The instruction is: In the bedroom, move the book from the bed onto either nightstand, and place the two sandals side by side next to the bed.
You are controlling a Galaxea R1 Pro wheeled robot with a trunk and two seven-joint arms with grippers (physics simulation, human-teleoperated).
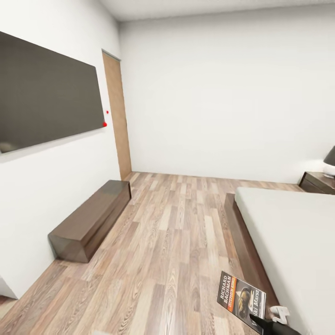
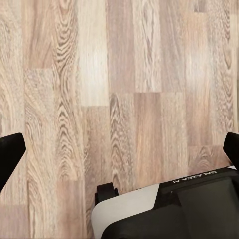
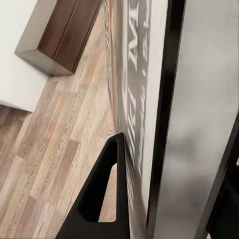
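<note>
Book point(image 1: 241, 301) | cover "RICHARD BACHMAN" | clamped in right pincer point(image 1: 258, 322)

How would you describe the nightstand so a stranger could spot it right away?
Start at the bed with its grey mattress, then follow it to the far wall. The nightstand sits there beside it: a small dark brown box under a lamp, unlike the long low cabinet below the wall screen.

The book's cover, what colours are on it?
Dark book cover with an orange band and white lettering, clearest in the head view.
</note>
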